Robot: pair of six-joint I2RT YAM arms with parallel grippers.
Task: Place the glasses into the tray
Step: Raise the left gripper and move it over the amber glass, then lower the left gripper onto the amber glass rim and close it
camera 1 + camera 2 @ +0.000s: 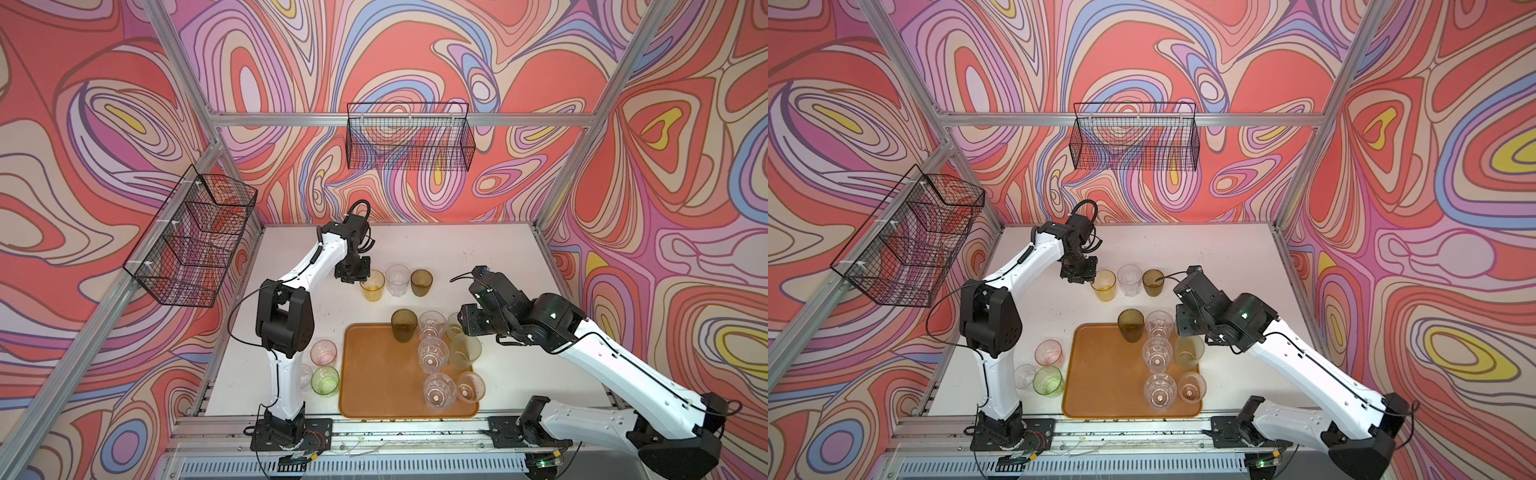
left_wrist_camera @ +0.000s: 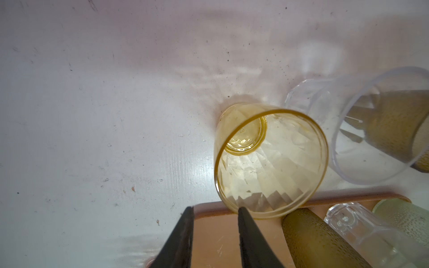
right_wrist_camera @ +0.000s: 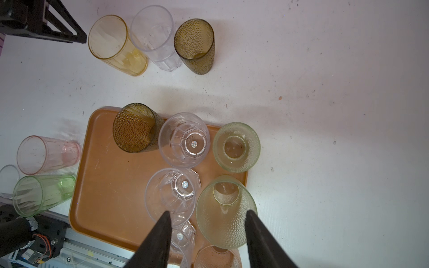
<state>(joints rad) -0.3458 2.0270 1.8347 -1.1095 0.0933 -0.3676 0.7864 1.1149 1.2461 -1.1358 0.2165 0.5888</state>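
Note:
The orange-brown tray [image 1: 374, 374] lies at the table's front and holds several upright glasses: an olive one [image 1: 404, 324], clear ones [image 1: 433, 353] and pale green ones [image 1: 464, 351]. An amber glass [image 1: 372, 284], a clear glass [image 1: 397, 279] and an olive glass [image 1: 421, 282] stand in a row behind the tray. My left gripper [image 1: 353, 279] hangs just left of the amber glass [image 2: 269, 160], open, with nothing between its fingers. My right gripper [image 3: 207, 213] hovers open over the tray's right side, above a pale green glass [image 3: 225, 211].
A pink glass [image 1: 323, 352], a bright green glass [image 1: 325, 380] and a small clear glass [image 1: 305, 376] stand left of the tray, close to the left arm's base. Black wire baskets hang on the back wall [image 1: 409, 137] and the left wall [image 1: 195, 237].

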